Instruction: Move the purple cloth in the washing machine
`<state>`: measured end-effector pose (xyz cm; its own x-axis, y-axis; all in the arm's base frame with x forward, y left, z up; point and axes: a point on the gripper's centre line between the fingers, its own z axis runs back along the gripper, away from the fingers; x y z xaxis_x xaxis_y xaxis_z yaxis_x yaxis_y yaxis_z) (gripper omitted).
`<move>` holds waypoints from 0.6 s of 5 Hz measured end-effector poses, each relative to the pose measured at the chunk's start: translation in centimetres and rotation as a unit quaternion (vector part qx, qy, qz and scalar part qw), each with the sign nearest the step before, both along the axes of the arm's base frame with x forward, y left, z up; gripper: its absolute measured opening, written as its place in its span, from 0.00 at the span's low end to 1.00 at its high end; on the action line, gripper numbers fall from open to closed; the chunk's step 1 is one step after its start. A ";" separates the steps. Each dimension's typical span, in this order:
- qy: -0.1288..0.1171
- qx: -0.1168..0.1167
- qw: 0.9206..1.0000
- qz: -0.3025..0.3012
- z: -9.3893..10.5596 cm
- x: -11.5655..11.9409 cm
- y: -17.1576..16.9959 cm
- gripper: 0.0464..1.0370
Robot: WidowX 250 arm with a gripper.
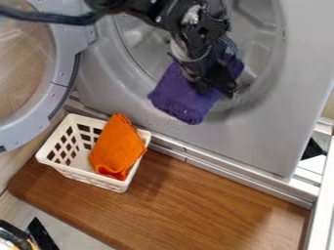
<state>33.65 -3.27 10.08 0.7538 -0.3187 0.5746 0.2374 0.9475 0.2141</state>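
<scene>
Round grey-rimmed door (60, 75) is standing open, presumably clearing the arm's path. White slotted plastic basket (81, 177) is holding the folded orange cloth (117, 149) below. Purple textured fabric cloth (179, 102) is hanging at the drum mouth, likely lined up for loading. Black two-finger gripper (212, 90) is pointing steeply down, pinching it; exact finger gap can't be told.

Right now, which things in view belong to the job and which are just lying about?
Part of the job:
purple cloth, held at the opening
gripper, holding it
washing machine, its round door open

Just lying about:
orange cloth
white basket around it
wooden board
</scene>
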 end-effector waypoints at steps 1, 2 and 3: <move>0.000 -0.007 1.000 -0.002 -0.8 1.6 0.7 0.02; 0.009 -0.013 1.000 -0.004 -2.1 3.4 1.5 0.02; 0.008 -0.018 1.000 -0.008 -2.4 5.3 1.8 0.02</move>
<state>38.97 -1.43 7.65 0.7585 -0.3099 0.5733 0.2556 0.9507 0.1758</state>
